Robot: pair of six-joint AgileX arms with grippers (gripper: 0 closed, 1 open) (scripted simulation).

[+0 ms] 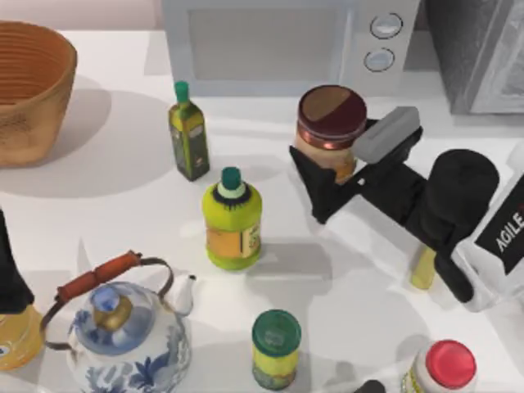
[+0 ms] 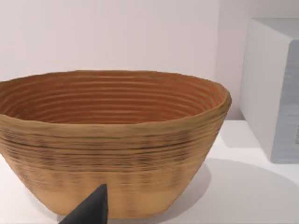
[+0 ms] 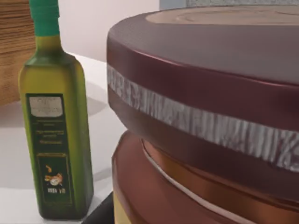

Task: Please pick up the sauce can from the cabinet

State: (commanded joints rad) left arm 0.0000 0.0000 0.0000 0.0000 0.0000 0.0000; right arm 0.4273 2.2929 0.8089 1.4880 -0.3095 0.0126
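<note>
The sauce can (image 1: 332,110) has a dark maroon rim, a brown-and-tan top and an orange-tan side. It sits in front of the microwave, between the fingers of my right gripper (image 1: 330,157), which is shut on it. One dark finger (image 1: 311,180) lies on its left side, the other on its right. In the right wrist view the can (image 3: 210,70) looms very close. The dark grey cabinet (image 1: 479,49) stands at the back right corner, apart from the can. My left arm (image 1: 8,270) is parked at the left edge.
A white microwave (image 1: 270,41) stands at the back. A woven basket (image 1: 29,90) (image 2: 112,140) is back left. An olive oil bottle (image 1: 188,135) (image 3: 53,130), a yellow bottle (image 1: 232,221), a blue-and-white teapot (image 1: 123,332), a green-lidded jar (image 1: 275,348) and a red-capped container (image 1: 442,368) crowd the middle and front.
</note>
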